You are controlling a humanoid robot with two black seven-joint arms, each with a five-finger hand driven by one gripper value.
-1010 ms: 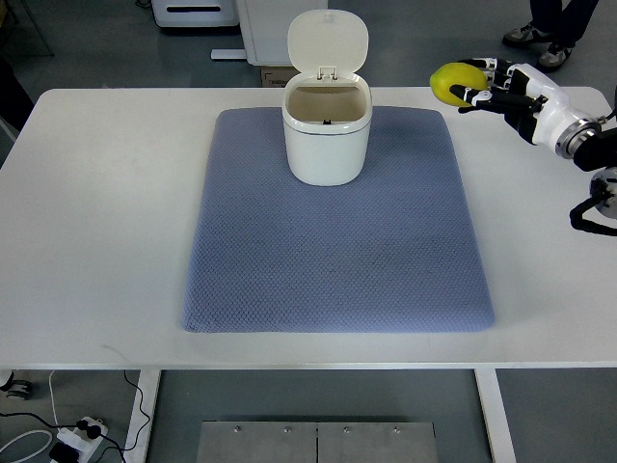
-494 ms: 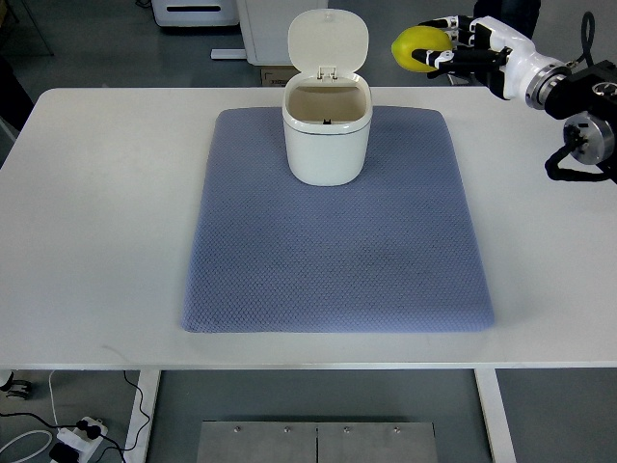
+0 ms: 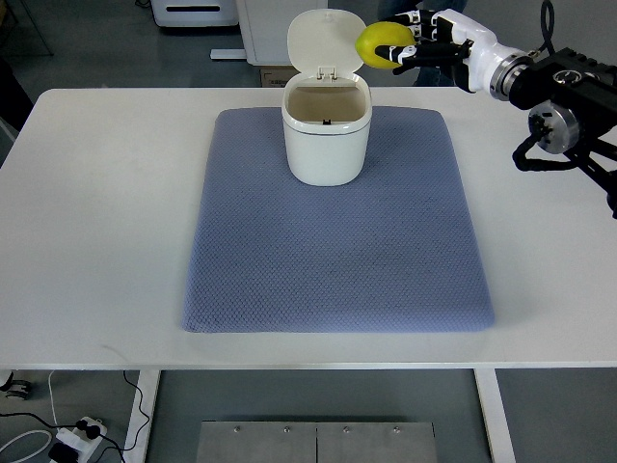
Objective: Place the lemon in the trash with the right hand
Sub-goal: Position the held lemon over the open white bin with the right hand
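Observation:
A yellow lemon (image 3: 379,43) is held in my right hand (image 3: 413,43), whose black and white fingers are curled around it. The hand hangs in the air just right of the raised lid (image 3: 326,40) of a small white trash bin (image 3: 327,130). The bin stands open at the far middle of a blue-grey mat (image 3: 337,231); its inside looks beige and empty. My right arm (image 3: 540,82) reaches in from the right edge. No left arm shows.
The mat lies on a white table (image 3: 87,222). Beyond the table's far edge stand a white cabinet (image 3: 265,24) and a cardboard box (image 3: 278,75). Cables and a power strip (image 3: 82,434) lie on the floor below left.
My right hand has carried the lemon up and to the left, from above the table's far right corner to a spot beside the bin's raised lid.

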